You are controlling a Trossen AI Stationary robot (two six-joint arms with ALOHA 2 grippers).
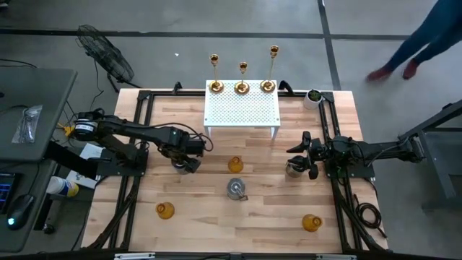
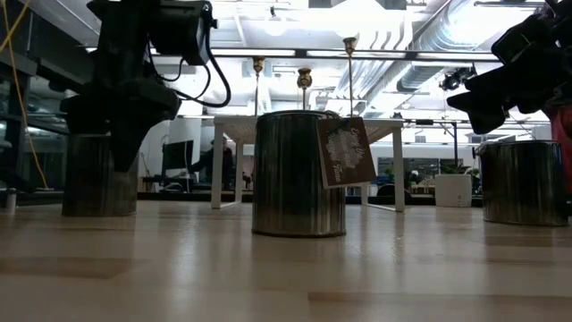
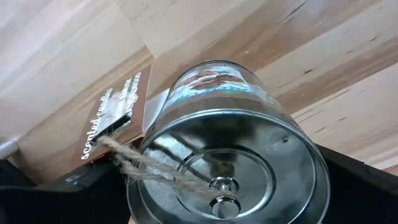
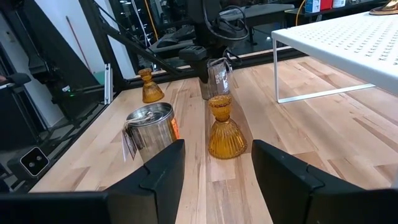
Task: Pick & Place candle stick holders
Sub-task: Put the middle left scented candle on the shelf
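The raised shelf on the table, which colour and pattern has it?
White raised shelf, perforated with small holes; clearest in the high view.

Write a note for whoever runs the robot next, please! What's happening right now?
Left gripper: down at a silver jar that stands on the table; grip unclear.
Right gripper: open, empty, held above the right silver jar.
Middle silver jar: mid-table, untouched.
Gold sticks: all three upright on the white shelf.
Amber holders: three on the table, at and.
Done: perhaps the gold sticks.
Left: likely the jars and amber holders.
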